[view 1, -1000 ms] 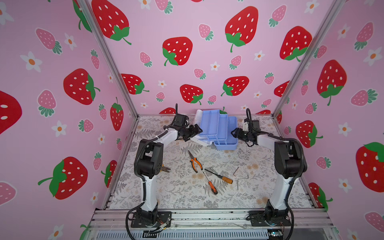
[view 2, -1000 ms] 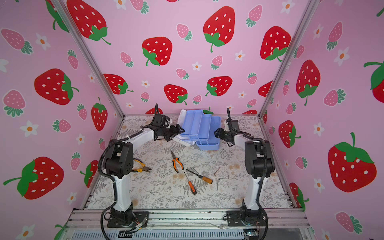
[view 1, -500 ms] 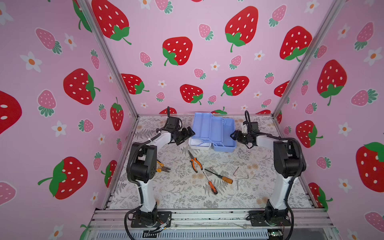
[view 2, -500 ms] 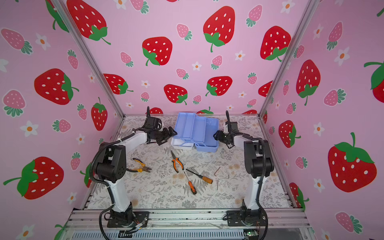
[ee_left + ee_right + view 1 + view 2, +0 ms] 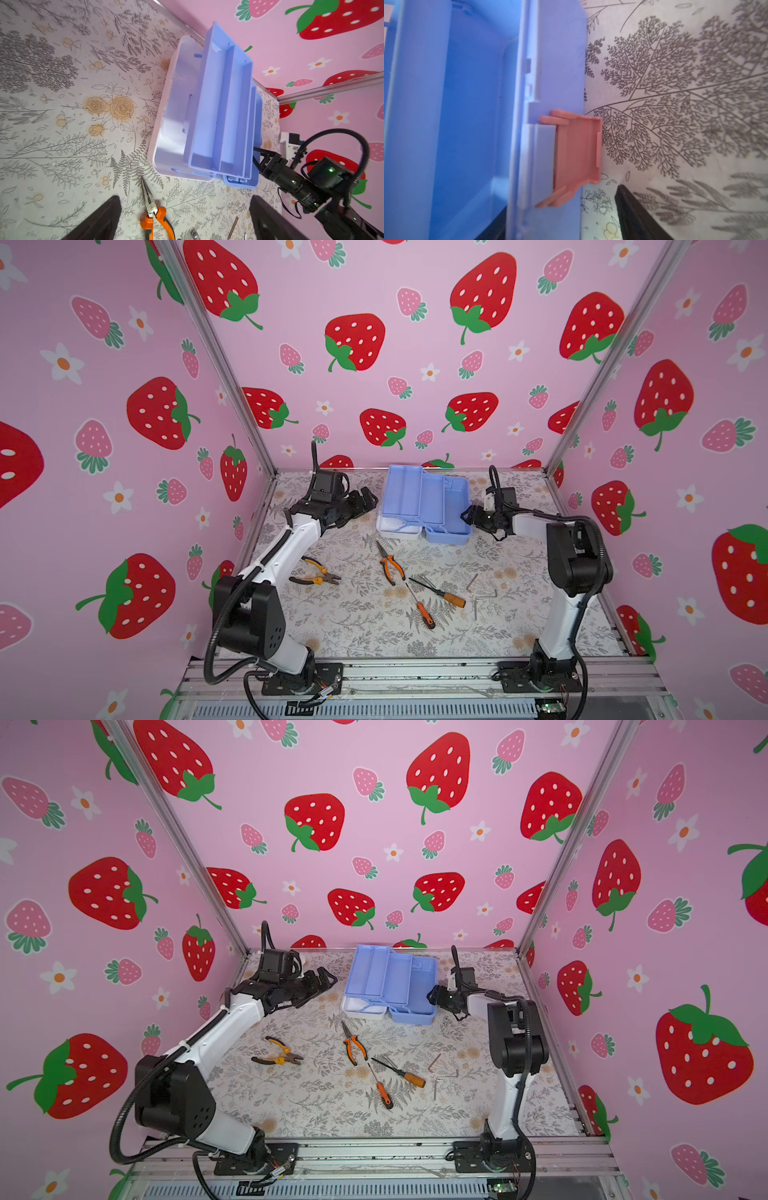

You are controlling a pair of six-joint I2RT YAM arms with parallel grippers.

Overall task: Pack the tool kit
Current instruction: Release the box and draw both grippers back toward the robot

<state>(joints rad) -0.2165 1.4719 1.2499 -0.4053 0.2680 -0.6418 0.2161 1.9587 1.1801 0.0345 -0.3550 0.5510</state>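
The tool kit (image 5: 424,502) (image 5: 390,982) lies open at the back middle of the table. Its periwinkle trays (image 5: 218,116) are fanned out over the white lid (image 5: 176,108), which lies flat on the side towards the left arm. My left gripper (image 5: 368,499) (image 5: 326,979) (image 5: 185,207) is wide open, empty and a short way left of the lid. My right gripper (image 5: 467,516) (image 5: 434,995) (image 5: 560,216) is open and straddles the blue base's right wall (image 5: 550,62) beside the pink latch (image 5: 577,149). One finger is inside the wall. The outer finger (image 5: 629,207) stands clear of it.
Loose tools lie in front of the kit: long-nose pliers (image 5: 390,564) (image 5: 153,214), other pliers (image 5: 318,574) near the left arm, two orange-handled screwdrivers (image 5: 424,610) (image 5: 440,593) and hex keys (image 5: 473,585). The pink walls stand close behind the kit and on both sides.
My left gripper has let go of the kit's left side, drawn back to the left and opened wider. The kit has settled flat on the table. My right gripper has stayed at its right wall.
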